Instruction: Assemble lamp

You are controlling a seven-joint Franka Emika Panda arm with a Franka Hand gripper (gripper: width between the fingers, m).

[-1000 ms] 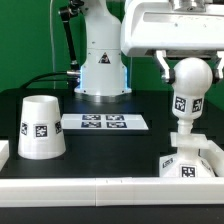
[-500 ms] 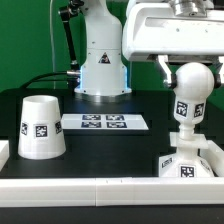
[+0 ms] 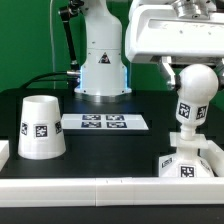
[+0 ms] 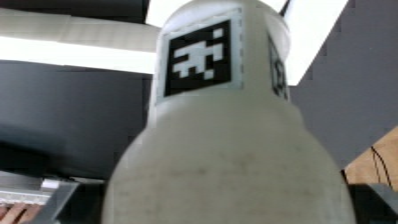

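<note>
At the frame's right, the post stands on the base, long axis near vertical, fingers at its round top from above, clamped on it.

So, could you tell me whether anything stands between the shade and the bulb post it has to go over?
Nothing stands on the table between the shade and the bulb post on its base; the marker board lies flat behind that path. The gripper hangs right over the post's top, though.
</note>
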